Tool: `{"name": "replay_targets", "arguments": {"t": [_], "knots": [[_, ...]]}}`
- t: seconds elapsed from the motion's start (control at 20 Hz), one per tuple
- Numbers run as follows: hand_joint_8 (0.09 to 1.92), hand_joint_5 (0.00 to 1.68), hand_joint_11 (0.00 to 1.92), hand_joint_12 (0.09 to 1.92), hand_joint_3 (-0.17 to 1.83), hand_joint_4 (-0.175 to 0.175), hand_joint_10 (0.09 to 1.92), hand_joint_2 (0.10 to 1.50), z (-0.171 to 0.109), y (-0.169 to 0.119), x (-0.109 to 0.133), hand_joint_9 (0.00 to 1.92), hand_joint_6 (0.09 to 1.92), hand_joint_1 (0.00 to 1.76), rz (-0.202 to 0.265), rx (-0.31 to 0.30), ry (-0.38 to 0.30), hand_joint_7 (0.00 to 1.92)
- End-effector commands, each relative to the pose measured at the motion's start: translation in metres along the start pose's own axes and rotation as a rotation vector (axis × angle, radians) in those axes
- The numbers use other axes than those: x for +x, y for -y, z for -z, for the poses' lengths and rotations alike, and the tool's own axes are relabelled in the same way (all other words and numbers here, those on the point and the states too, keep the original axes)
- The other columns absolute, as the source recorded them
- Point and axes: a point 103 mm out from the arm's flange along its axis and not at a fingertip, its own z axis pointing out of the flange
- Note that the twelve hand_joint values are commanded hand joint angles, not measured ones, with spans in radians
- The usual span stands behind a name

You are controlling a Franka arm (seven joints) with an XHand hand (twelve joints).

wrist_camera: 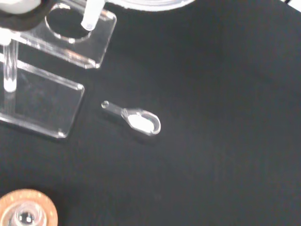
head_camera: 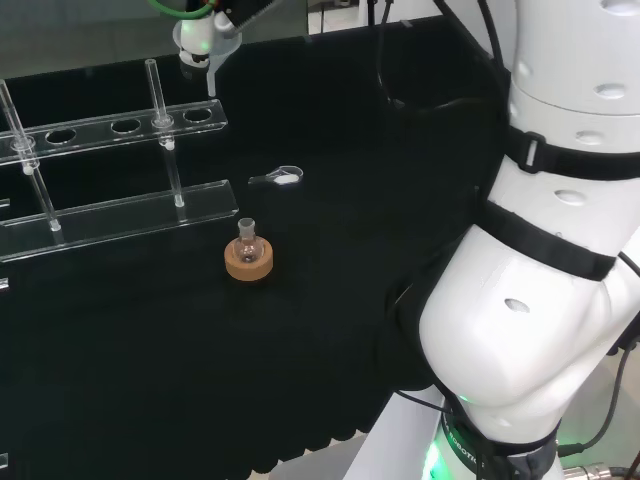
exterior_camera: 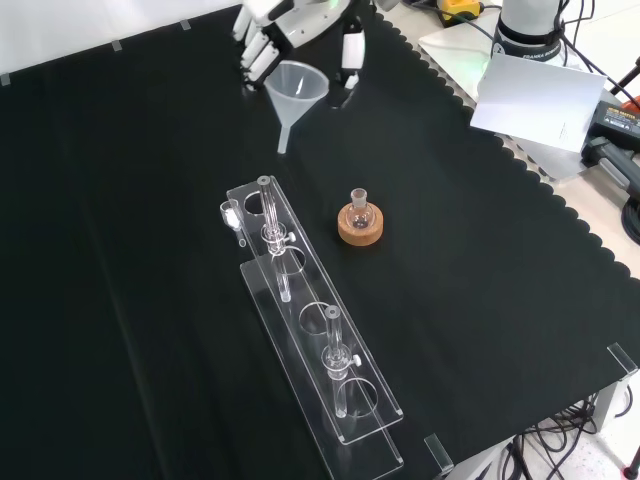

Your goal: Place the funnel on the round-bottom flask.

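Note:
The clear plastic funnel [exterior_camera: 297, 88] hangs in the air with its stem pointing down, and the hand [exterior_camera: 292, 20] is shut on its rim at the top of the front view. In the head view the funnel [head_camera: 212, 62] and hand [head_camera: 236, 12] sit at the far top, above the end of the rack. The small round-bottom flask [exterior_camera: 359, 205] stands upright on a cork ring [exterior_camera: 360, 228], nearer the front camera than the funnel and to its right. The head view has the flask [head_camera: 247, 238] mid-cloth. The funnel stem [wrist_camera: 91, 13] and the flask's mouth [wrist_camera: 24, 217] show in the wrist view.
A long clear rack [exterior_camera: 312, 330] with upright glass tubes stands left of the flask in the front view. A small clear scoop [head_camera: 279, 180] holding something white lies on the cloth between funnel and flask. White papers [exterior_camera: 530, 95] lie past the cloth's scalloped edge.

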Motion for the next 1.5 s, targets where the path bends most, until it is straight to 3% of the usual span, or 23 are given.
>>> {"name": "replay_targets", "arguments": {"t": [0.05, 0.55, 0.8, 1.05, 1.5], "knots": [[0.68, 0.74, 0.73, 1.22, 0.64, -0.008, 0.44, 0.69, -0.011, 0.027, 0.003, 0.96, 0.76, 0.82, -0.033, 0.041, 0.013, 0.71], [0.68, 0.74, 0.72, 1.22, 0.64, -0.007, 0.44, 0.69, -0.048, 0.049, 0.013, 0.96, 0.77, 0.81, -0.048, 0.097, 0.026, 0.7], [0.68, 0.74, 0.72, 1.23, 0.64, -0.007, 0.44, 0.69, -0.08, 0.048, 0.023, 0.97, 0.77, 0.81, -0.028, 0.11, 0.063, 0.7], [0.68, 0.74, 0.71, 1.23, 0.65, -0.007, 0.44, 0.69, -0.113, 0.044, 0.029, 0.97, 0.77, 0.81, -0.008, 0.152, 0.045, 0.7], [0.68, 0.75, 0.71, 1.23, 0.65, -0.006, 0.44, 0.68, -0.135, 0.048, 0.048, 0.97, 0.77, 0.81, 0.023, 0.174, 0.025, 0.7]]}}
